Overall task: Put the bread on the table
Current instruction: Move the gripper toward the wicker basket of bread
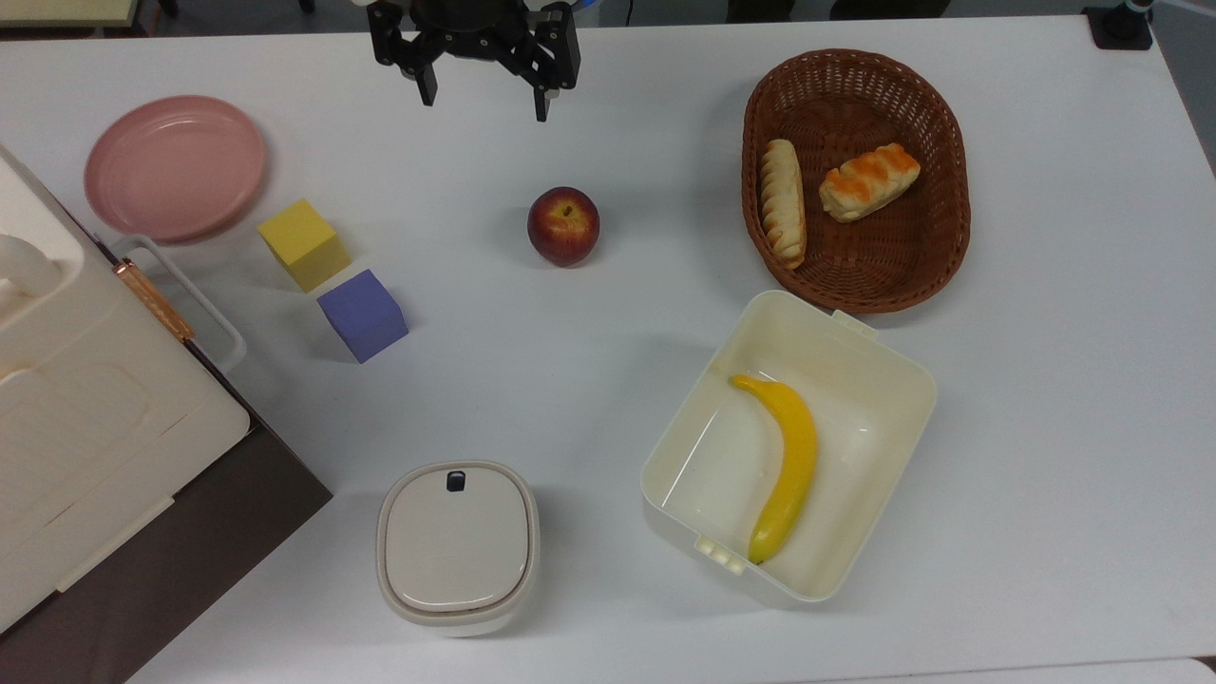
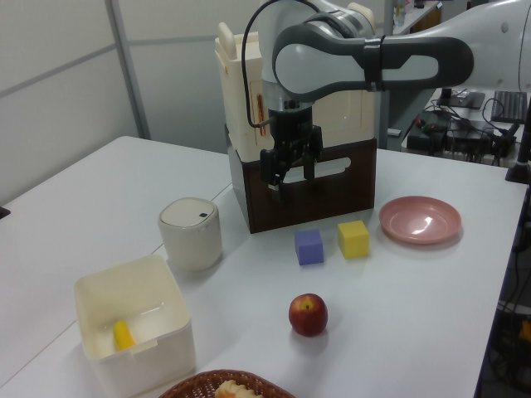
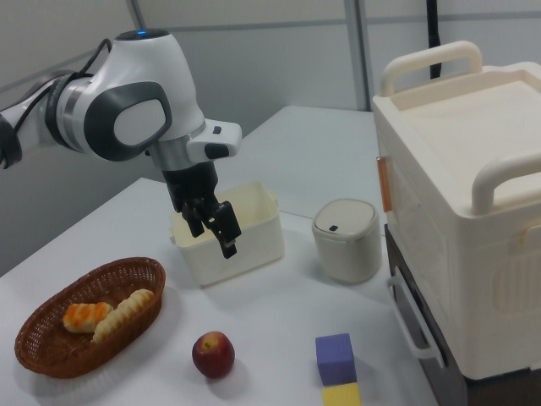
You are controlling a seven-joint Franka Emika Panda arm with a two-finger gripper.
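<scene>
Gripper (image 1: pixel 483 98): top centre of the top view, fingers spread wide, holding nothing, hanging above the table (image 1: pixel 608 313) clear of every item; in the left view (image 2: pixel 291 178) it hangs before the brown-based cabinet (image 2: pixel 307 191).

Bread (image 1: pixel 783 202): lies in the basket (image 1: pixel 936 133), upper right of the top view, against the basket's left wall. Long axis runs nearly top to bottom of the frame, the lower end angled slightly right. Ribbed edge faces right, toward the pastry (image 1: pixel 869 181) just beside it. In the right view, bread (image 3: pixel 122 314) sits lower left, slanting up to the right.

Surface: plain white tabletop. On it, top view: apple (image 1: pixel 563 225) at centre; yellow cube (image 1: pixel 303 243) and purple cube (image 1: pixel 362 314) left of centre, near each other; pink plate (image 1: pixel 175 166) upper left; lidded pot (image 1: pixel 458 543) bottom centre; open box (image 1: pixel 883 380) lower right holding a banana (image 1: pixel 788 460).

Room: grey panelled walls; desk with cables and equipment at the left view's upper right.
</scene>
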